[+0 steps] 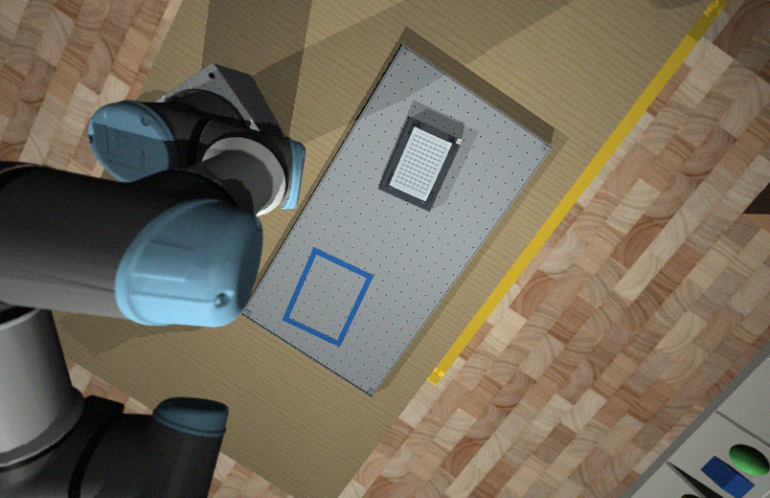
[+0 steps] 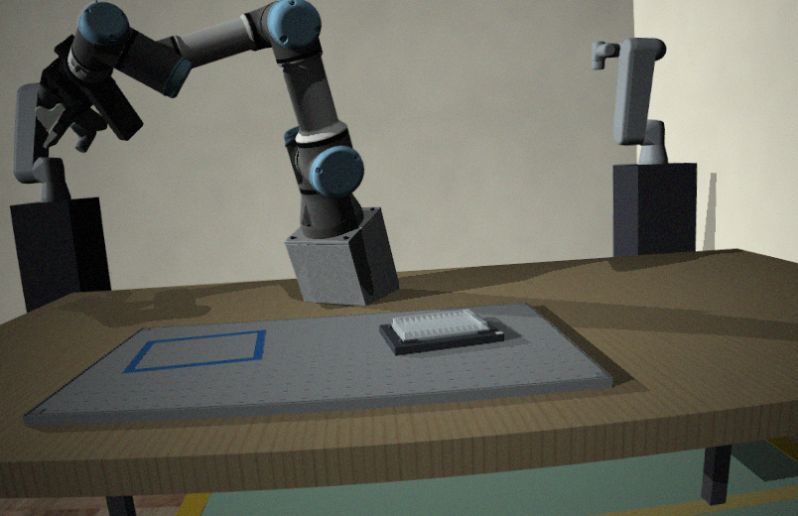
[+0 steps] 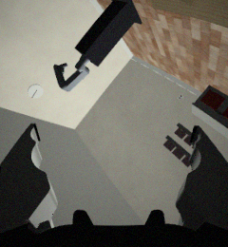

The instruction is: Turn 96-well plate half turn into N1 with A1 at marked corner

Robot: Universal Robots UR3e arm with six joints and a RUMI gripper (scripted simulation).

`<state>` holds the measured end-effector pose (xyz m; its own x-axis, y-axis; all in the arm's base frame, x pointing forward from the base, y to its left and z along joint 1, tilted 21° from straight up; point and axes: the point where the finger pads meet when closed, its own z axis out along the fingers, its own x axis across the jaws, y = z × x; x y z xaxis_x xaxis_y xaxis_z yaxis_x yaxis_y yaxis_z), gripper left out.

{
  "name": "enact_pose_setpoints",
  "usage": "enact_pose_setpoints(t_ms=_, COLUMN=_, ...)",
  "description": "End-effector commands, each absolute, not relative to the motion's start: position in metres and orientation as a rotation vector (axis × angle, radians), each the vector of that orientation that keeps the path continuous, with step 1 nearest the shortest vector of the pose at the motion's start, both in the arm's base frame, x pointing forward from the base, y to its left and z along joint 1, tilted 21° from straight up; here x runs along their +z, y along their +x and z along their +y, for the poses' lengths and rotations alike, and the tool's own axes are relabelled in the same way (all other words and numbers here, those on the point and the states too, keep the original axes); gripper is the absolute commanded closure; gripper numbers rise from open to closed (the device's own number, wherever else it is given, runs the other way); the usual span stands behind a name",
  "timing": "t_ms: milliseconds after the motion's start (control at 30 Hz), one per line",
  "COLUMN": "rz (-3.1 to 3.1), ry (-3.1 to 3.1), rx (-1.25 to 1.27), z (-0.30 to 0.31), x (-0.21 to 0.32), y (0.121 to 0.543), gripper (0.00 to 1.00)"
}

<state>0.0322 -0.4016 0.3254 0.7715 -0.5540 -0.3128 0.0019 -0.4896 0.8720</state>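
Fingers spread wide, empty, raised well apart from plate in nest.

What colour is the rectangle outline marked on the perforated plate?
Blue. The rectangle outline sits at the perforated plate's end away from the nest; clearest in the top view.

Plain beige wall fills the back, brighter at upper right. A wooden worktop spans the frame, shadows streaking it. Dark pedestals stand behind at both sides. Parquet floor carries a yellow stripe running diagonally.
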Motion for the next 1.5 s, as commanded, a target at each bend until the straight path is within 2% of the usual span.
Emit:
enact_pose_setpoints(t_ms=0, rz=-0.382, ry=2.001, rx=-0.623, z=-0.401, x=0.319, y=0.051, gripper=0.00)
enact_pose_setpoints(t_ms=233, rz=-0.382, ry=2.001, rx=-0.623, z=-0.400, x=0.310, y=0.071, gripper=0.00)
enact_pose_setpoints(t_ms=333, rz=-0.339, ry=2.031, rx=-0.513, z=-0.398, x=0.305, y=0.085, gripper=0.00)
enact_pose_setpoints(t_ms=700, rz=-0.336, ry=2.033, rx=-0.506, z=-0.394, x=0.292, y=0.115, gripper=0.00)
enact_pose_setpoints(t_ms=800, rz=-0.293, ry=2.067, rx=-0.397, z=-0.390, x=0.286, y=0.128, gripper=0.00)
enact_pose_setpoints(t_ms=1133, rz=-0.292, ry=2.069, rx=-0.392, z=-0.382, x=0.273, y=0.157, gripper=0.00)
enact_pose_setpoints(t_ms=1233, rz=-0.249, ry=2.106, rx=-0.284, z=-0.376, x=0.267, y=0.170, gripper=0.00)
enact_pose_setpoints(t_ms=1467, rz=-0.248, ry=2.107, rx=-0.282, z=-0.364, x=0.254, y=0.198, gripper=0.00)
